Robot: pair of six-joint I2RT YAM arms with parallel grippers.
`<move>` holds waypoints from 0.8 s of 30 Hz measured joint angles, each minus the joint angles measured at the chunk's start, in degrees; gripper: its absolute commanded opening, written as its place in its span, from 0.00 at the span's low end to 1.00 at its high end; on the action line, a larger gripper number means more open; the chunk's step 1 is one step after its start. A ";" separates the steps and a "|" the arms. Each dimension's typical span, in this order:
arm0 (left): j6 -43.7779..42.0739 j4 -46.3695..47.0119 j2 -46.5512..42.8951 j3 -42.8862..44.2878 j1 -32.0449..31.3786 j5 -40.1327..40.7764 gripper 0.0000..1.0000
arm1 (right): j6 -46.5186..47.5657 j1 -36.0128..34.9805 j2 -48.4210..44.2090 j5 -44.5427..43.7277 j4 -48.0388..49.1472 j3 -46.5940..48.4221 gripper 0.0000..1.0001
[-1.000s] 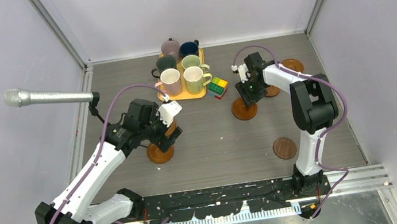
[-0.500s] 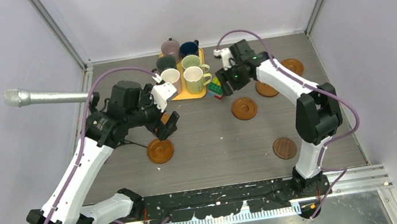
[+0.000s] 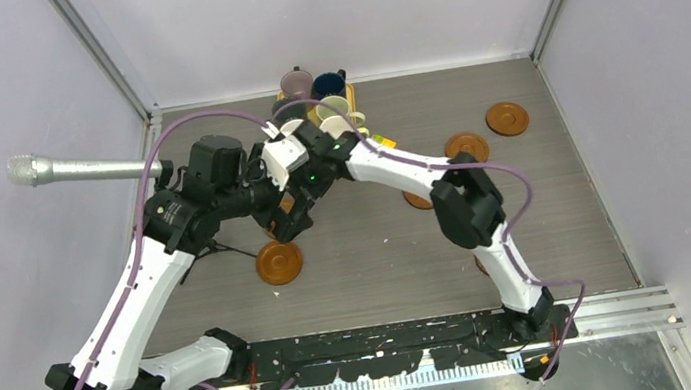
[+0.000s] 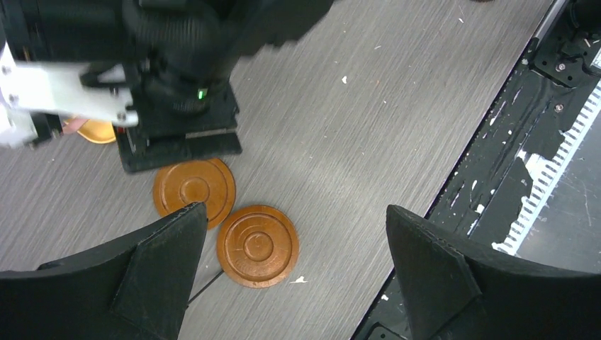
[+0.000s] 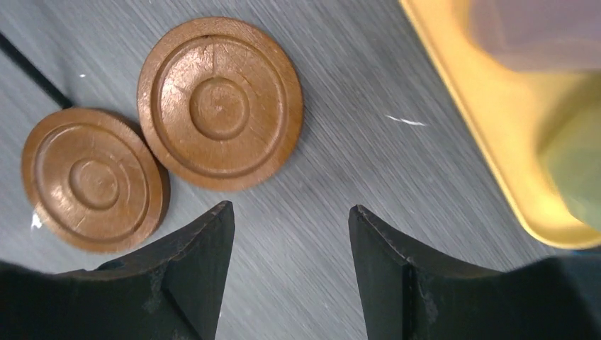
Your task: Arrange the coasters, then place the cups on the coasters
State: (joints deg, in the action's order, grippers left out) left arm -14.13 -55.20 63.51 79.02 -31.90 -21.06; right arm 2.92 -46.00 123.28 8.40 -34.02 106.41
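Two brown coasters lie side by side on the grey table, one (image 4: 257, 245) (image 5: 92, 177) nearer, the other (image 4: 194, 191) (image 5: 220, 103) further back. From above the nearer coaster (image 3: 279, 262) shows whole; the arms hide most of the other. My left gripper (image 4: 292, 207) hangs high above them, wide open and empty. My right gripper (image 5: 289, 207) reaches across to the same spot, open and empty, just short of the further coaster. More coasters lie right (image 3: 467, 147) (image 3: 507, 118). The cups (image 3: 295, 83) (image 3: 329, 83) stand on the yellow tray (image 5: 461, 120).
A silver microphone (image 3: 76, 170) juts in from the left wall. The right arm (image 3: 398, 168) stretches across the table's middle and covers part of a coaster (image 3: 416, 201). A thin black cable (image 5: 28, 67) lies by the two coasters. The black base rail (image 4: 538, 142) runs along the near edge.
The right arm let go of a coaster on the right and swung left to the pair by the tray, jaws wider. The left arm rose off the nearer coaster.
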 measured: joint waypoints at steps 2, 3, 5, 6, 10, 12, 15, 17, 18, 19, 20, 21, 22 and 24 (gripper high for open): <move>0.07 -0.02 -0.02 0.00 -0.02 -0.07 1.00 | -0.33 -1.60 4.00 -1.64 0.04 2.95 0.67; 0.09 -0.04 0.00 0.00 0.00 -0.11 1.00 | -0.52 -2.21 5.49 -2.43 0.13 4.07 0.68; 0.17 -0.07 0.00 0.00 0.00 -0.26 1.00 | -0.94 -3.39 8.76 -4.70 0.17 6.64 0.70; 0.20 -0.09 0.00 0.00 0.00 -0.46 1.00 | -0.98 -3.78 9.14 -5.05 0.26 6.97 0.71; 0.22 -0.39 0.00 0.00 0.00 -0.94 1.00 | -2.54 -4.42 12.61 -8.24 0.70 11.45 0.73; 0.22 -0.66 0.00 0.00 -0.02 -1.09 1.00 | -3.23 -4.42 14.14 -9.27 1.46 13.55 0.73; 0.24 -1.03 0.00 0.04 0.00 -1.18 1.00 | -3.91 -4.42 16.06 -10.16 1.99 15.69 0.73; 0.24 -1.18 0.02 0.04 0.00 -1.27 1.00 | -4.35 -4.42 17.33 -10.43 2.29 16.65 0.72; 0.24 -1.27 0.02 0.04 0.00 -1.29 1.00 | -4.42 -4.42 17.77 -10.47 2.29 16.81 0.72; 0.24 -1.29 0.02 0.04 0.00 -1.29 1.00 | -4.48 -4.42 18.16 -10.49 2.19 16.81 0.71; 0.24 -1.27 0.02 0.04 0.00 -1.29 1.00 | -4.55 -4.46 18.51 -10.45 1.99 16.81 0.71; 0.24 -1.29 0.02 0.07 0.00 -1.29 1.00 | -4.68 -4.50 18.60 -10.23 2.10 16.81 0.69; 0.24 -1.29 0.02 0.07 0.00 -1.29 1.00 | -4.63 -4.61 18.60 -10.27 1.99 16.81 0.68; 0.24 -1.29 0.02 0.07 0.00 -1.31 1.00 | -4.57 -4.81 18.60 -10.01 2.03 16.68 0.64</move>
State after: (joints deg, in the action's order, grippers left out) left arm -13.89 -56.49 63.53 79.09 -31.90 -22.37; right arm -1.65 -50.81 141.88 -1.61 -31.99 123.09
